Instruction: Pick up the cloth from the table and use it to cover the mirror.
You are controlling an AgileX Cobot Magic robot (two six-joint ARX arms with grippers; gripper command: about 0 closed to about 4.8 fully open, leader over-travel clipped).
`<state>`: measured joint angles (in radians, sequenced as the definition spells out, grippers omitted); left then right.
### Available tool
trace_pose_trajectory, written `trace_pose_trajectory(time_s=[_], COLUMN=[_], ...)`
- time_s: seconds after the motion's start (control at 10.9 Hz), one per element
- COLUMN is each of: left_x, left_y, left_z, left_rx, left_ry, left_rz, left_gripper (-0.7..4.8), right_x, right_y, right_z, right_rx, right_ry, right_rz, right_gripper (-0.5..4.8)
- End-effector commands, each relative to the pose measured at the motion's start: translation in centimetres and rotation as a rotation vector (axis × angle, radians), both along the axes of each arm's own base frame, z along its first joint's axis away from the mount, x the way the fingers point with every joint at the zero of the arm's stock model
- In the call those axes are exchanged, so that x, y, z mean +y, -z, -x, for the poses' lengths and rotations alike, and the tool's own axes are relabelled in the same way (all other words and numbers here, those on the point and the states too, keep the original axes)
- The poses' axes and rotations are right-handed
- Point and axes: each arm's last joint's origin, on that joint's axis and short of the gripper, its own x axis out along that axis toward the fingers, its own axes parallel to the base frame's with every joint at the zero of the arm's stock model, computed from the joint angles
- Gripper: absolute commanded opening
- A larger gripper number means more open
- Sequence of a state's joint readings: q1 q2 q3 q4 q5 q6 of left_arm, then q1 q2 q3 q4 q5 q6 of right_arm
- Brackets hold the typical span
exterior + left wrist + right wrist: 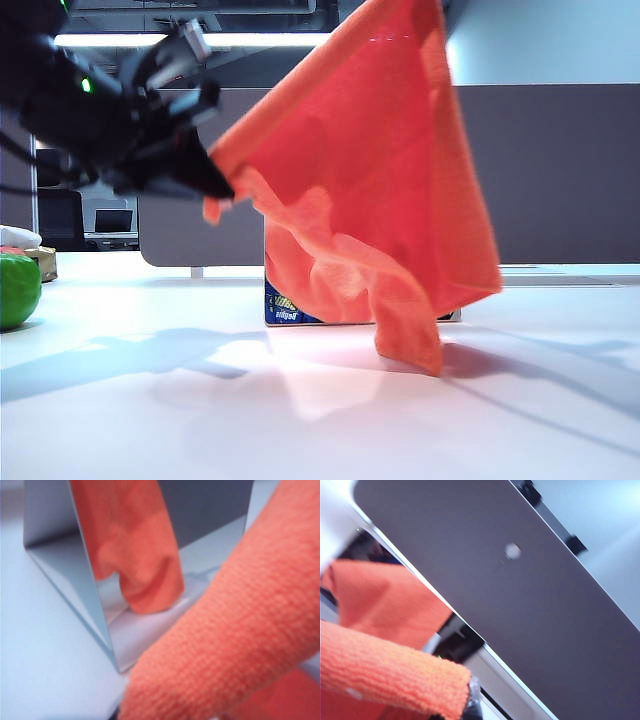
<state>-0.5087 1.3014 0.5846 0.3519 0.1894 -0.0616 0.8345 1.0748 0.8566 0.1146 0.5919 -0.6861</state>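
We see the cloth (380,170) hanging in the middle of the exterior view, stretched between two held corners, its lowest fold touching the table (300,420). The left gripper (215,185), at left of that frame, is closed on one corner; the right gripper is out of the exterior view, but its wrist view shows cloth bunched at the fingertips (470,700), so we judge it clamped on the upper corner near the top edge. The mirror (70,575) stands just behind the hanging cloth: the left wrist view shows its slanted panel reflecting orange, while in the exterior view only a printed blue base (285,305) peeks out under the cloth. We judge the cloth light, soft and limp; it sags and folds wherever unsupported, so the corners are the right hold, kept apart to spread it. The mirror looks frameless and likely fragile and easily tipped. A green round thing (18,290) sits at far left on the table. No containers are visible, so nothing to note on contents.
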Motion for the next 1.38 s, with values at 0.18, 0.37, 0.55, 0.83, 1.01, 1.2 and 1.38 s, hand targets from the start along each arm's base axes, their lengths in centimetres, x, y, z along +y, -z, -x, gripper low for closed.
trace_pose_trajectory(time_s=[0.18,0.37,0.55,0.83,1.01,1.2,1.38], left_x=[1.1,2.1,2.8,3.6,4.5,4.6,4.5], left_y=[-5.3,-5.9,-6.5,-8.2,-9.3,-9.0,-9.0], left_z=[2.6,4.6,6.1,7.7,8.6,8.1,6.6], left_rx=[-0.197,-0.106,-0.080,-0.109,-0.198,-0.223,-0.231], left_ry=[0.092,0.138,0.165,0.186,0.074,-0.046,-0.115], left_rz=[0.133,0.133,0.132,0.235,0.246,0.192,0.182], left_gripper=[-0.06,-0.06,-0.06,-0.06,-0.06,-0.06,-0.06], right_x=[-2.0,-3.4,-4.0,-4.1,-4.3,-4.2,-4.6], right_y=[-0.4,-0.3,0.1,0.4,0.4,0.2,0.0], right_z=[-1.7,-2.7,-3.1,-3.3,-3.4,-3.4,-3.7], right_rx=[-0.010,-0.005,0.028,0.049,0.051,0.040,0.025], right_ry=[0.128,0.198,0.201,0.212,0.212,0.204,0.200], right_rz=[-0.054,-0.070,-0.053,-0.053,-0.053,-0.064,-0.085], right_gripper=[-0.05,-0.05,-0.05,-0.05,-0.05,-0.05,-0.05])
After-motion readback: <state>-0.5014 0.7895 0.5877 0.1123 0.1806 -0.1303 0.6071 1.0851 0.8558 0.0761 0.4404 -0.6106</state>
